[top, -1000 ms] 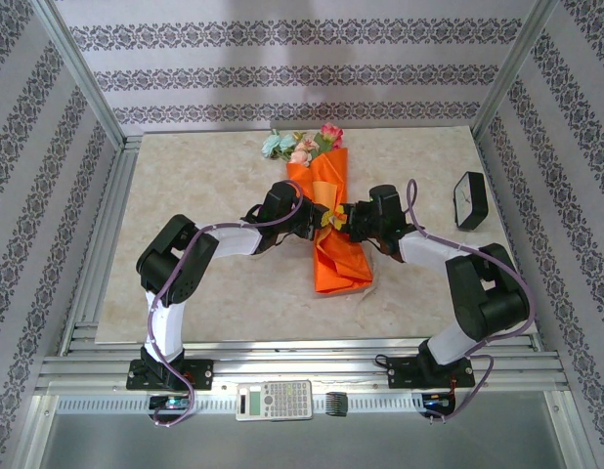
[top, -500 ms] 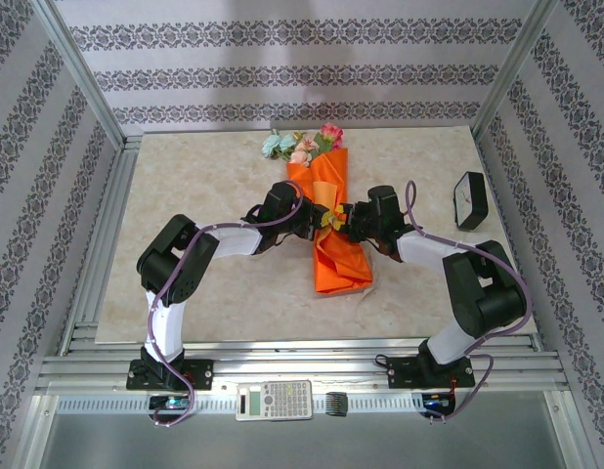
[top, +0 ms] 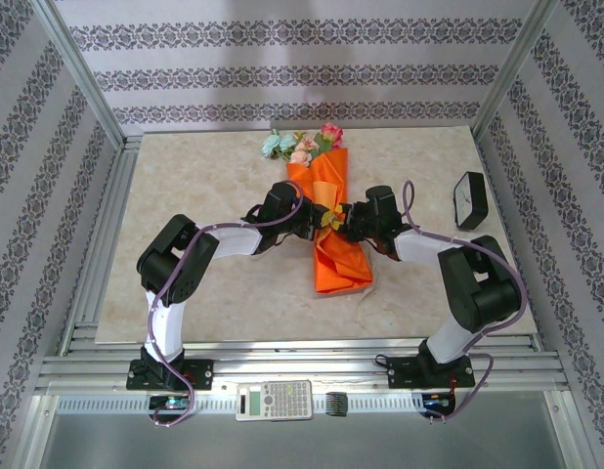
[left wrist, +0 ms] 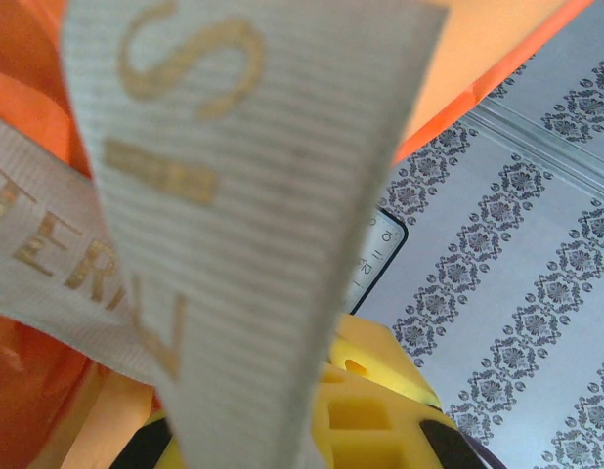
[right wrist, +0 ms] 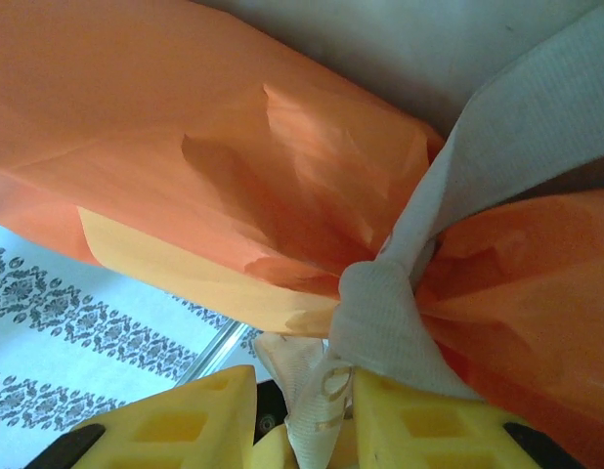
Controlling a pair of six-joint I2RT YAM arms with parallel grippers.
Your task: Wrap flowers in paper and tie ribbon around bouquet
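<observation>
Calculator (top: 274, 400) on the near rail at 6 o'clock. Mid-table, left gripper (top: 320, 219) clamps the ribbon (left wrist: 234, 195); right gripper (top: 343, 221), jaws narrowly parted, straddles its knot (right wrist: 375, 303). Between them lies the bouquet (top: 331, 234), flowers (top: 302, 145) toward 12 o'clock.

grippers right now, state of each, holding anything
left tool: shut on the ribbon
right tool: narrowly open, astride the ribbon by the knot

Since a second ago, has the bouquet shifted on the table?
No. In the top view the bouquet lies where it did, its blooms equally near the table's far edge and as far from the black clock.
</observation>
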